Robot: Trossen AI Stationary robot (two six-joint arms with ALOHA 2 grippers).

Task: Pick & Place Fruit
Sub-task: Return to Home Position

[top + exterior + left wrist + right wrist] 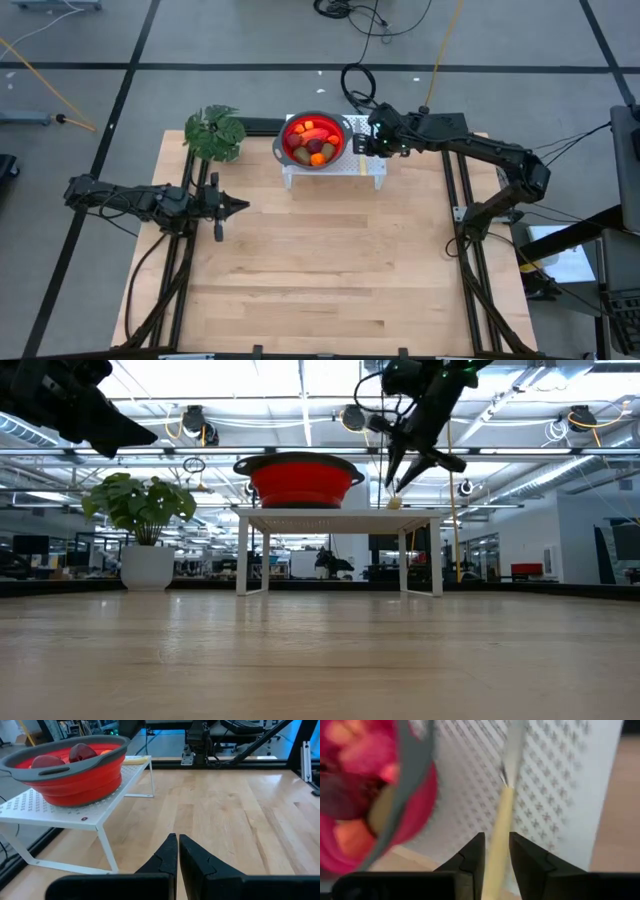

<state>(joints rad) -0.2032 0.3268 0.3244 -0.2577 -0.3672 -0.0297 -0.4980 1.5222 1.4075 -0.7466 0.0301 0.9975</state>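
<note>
The fruit lies in a red bowl with a grey rim: several small orange, dark-red and brownish pieces. The bowl stands on a white perforated rack at the table's far middle. My right gripper hangs over the rack just right of the bowl, narrowly open. In its wrist view the fingers stand on either side of a slim knife's pale handle, which lies on the rack. The low view shows the right gripper a little above the knife's end. My left gripper waits shut at the table's left.
A leafy green plant in a white pot stands at the far left corner. The rack stands on thin legs above the wooden table. Dark frame rails run along both sides.
</note>
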